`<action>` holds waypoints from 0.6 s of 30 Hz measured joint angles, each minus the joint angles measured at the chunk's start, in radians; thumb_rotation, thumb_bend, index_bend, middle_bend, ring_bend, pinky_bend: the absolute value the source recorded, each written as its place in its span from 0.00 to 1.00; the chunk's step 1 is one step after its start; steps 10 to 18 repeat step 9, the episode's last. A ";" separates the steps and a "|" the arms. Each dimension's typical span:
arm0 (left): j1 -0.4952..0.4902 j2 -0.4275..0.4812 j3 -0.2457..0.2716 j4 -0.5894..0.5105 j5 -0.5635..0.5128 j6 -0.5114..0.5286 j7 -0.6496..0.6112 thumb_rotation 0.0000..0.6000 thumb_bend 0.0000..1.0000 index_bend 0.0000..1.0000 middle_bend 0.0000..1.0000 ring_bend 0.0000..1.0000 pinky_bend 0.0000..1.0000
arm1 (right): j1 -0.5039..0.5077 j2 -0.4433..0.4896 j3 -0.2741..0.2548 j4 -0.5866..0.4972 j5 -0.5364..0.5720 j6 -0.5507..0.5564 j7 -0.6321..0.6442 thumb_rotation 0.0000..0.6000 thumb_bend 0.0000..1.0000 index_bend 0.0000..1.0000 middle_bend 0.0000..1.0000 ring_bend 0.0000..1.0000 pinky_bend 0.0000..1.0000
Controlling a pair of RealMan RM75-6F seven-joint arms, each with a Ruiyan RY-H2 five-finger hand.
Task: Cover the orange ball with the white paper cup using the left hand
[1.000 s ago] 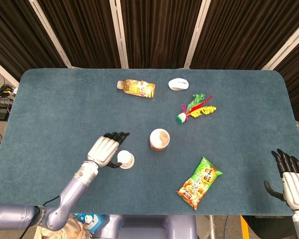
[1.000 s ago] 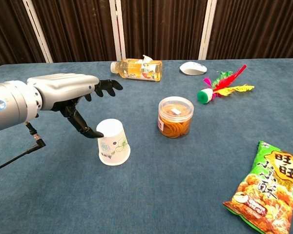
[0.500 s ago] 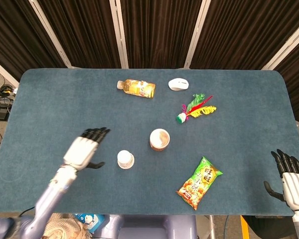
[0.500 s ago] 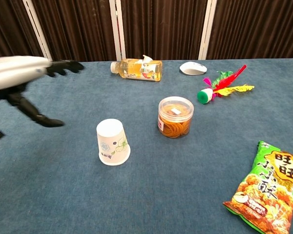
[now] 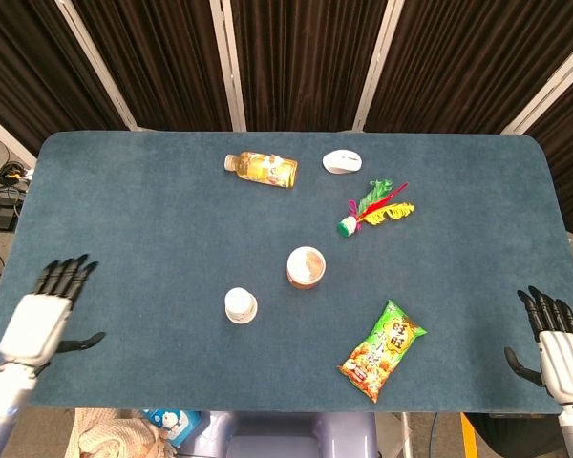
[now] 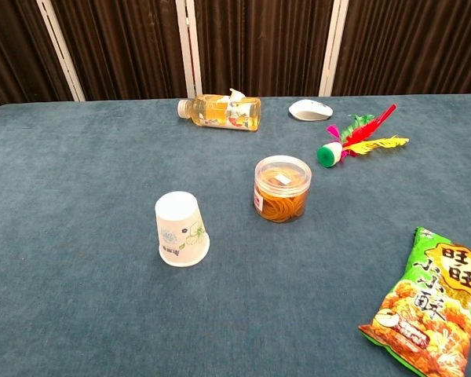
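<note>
The white paper cup [image 5: 240, 305] [image 6: 180, 229] stands upside down, mouth on the blue table, a little left of centre. No orange ball shows in either view. My left hand [image 5: 45, 316] hovers at the table's front left corner, far from the cup, fingers spread and holding nothing. My right hand [image 5: 552, 345] is at the front right corner, fingers apart and empty. Neither hand appears in the chest view.
A clear jar of rubber bands [image 5: 306, 267] [image 6: 282, 189] stands just right of the cup. A green snack bag [image 5: 384, 349] lies front right. A juice bottle [image 5: 262, 169], a white mouse [image 5: 342, 161] and a feathered shuttlecock [image 5: 374, 207] lie toward the back.
My left hand let go of the inverted cup and drew back left to the table's front left corner, leaving the chest view. The cup stayed in place. The right hand did not move.
</note>
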 measured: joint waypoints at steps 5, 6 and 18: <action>0.073 0.000 0.004 0.073 -0.006 0.032 -0.082 1.00 0.08 0.00 0.00 0.00 0.00 | 0.000 -0.002 -0.002 0.002 -0.009 0.003 0.001 1.00 0.35 0.00 0.00 0.00 0.03; 0.080 0.000 0.003 0.081 -0.009 0.028 -0.088 1.00 0.08 0.00 0.00 0.00 0.00 | 0.000 -0.002 -0.003 0.001 -0.011 0.003 -0.001 1.00 0.35 0.00 0.00 0.00 0.03; 0.085 -0.006 -0.011 0.086 -0.009 0.016 -0.090 1.00 0.08 0.00 0.00 0.00 0.00 | 0.002 -0.005 -0.004 0.002 -0.015 0.003 -0.008 1.00 0.35 0.00 0.00 0.00 0.03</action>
